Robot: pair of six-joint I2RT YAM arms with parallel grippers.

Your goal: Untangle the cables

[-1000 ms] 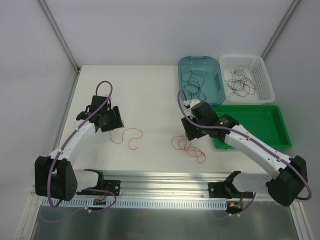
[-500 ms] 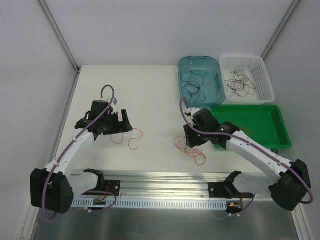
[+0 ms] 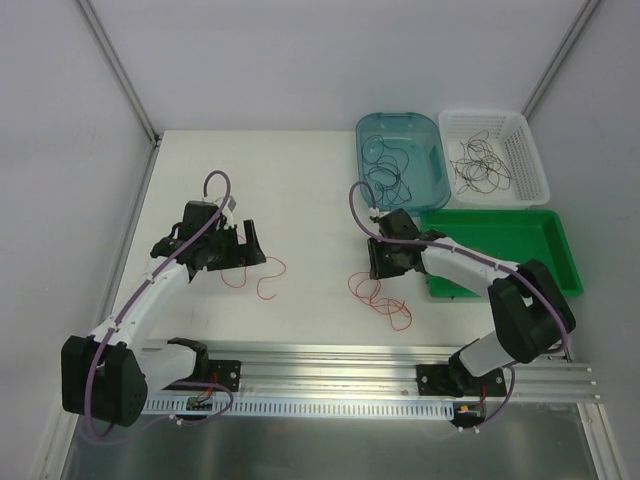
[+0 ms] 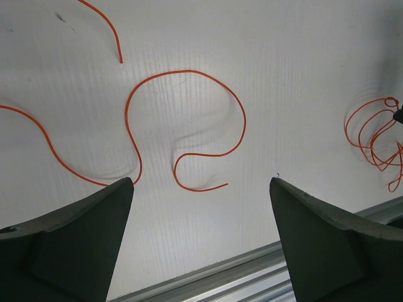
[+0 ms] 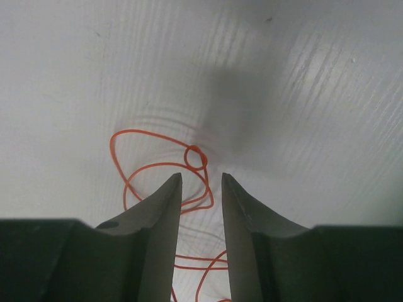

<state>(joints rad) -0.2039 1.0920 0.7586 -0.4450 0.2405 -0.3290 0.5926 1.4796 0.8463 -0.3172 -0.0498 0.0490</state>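
Few orange cables [image 4: 243, 110] on white ribbed tbl [image 3: 300, 190], pale walls [image 3: 300, 60].

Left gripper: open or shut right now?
Open. In the left wrist view the left gripper has its jaws wide apart; the orange cable lies loose on the table ahead, ungripped.

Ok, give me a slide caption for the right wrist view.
Right gripper, jaws nearly together, poised over a small loop of orange cable on the white table.

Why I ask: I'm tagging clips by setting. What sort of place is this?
Probably a lab robot bench: two arms on a metal rail, a white table walled by plain panels, bins of wires.
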